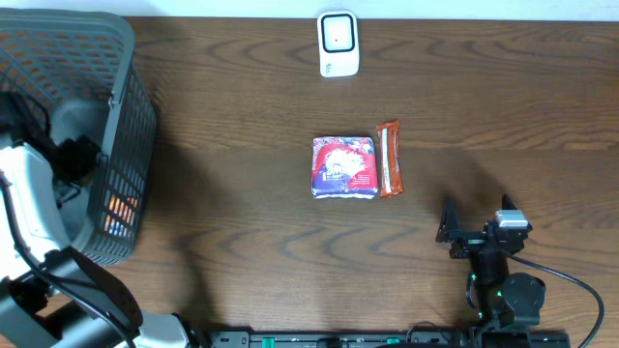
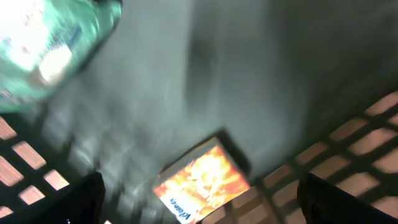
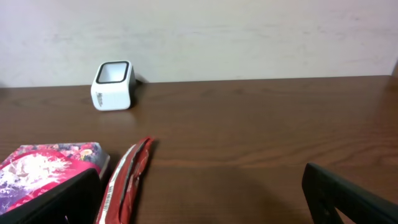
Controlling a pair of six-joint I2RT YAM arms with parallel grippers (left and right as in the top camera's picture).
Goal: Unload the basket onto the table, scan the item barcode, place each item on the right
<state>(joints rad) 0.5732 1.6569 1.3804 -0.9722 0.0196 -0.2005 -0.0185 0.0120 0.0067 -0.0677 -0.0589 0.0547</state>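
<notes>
The white barcode scanner (image 1: 338,43) stands at the table's far edge, also in the right wrist view (image 3: 113,85). Mid-table lie a pink and purple packet (image 1: 344,167) and, touching its right side, a red-orange bar (image 1: 389,159). My right gripper (image 1: 476,215) rests open near the front right, facing them with nothing between its fingers (image 3: 348,199); the bar (image 3: 127,180) and packet (image 3: 43,168) lie ahead to its left. My left gripper (image 2: 200,186) is open inside the grey basket (image 1: 131,116), just above an orange packet (image 2: 202,180).
A green and white packet lies blurred in the basket's far corner. The left arm (image 1: 34,203) reaches over the basket's near rim. A pale wall (image 3: 249,37) rises behind the table's far edge.
</notes>
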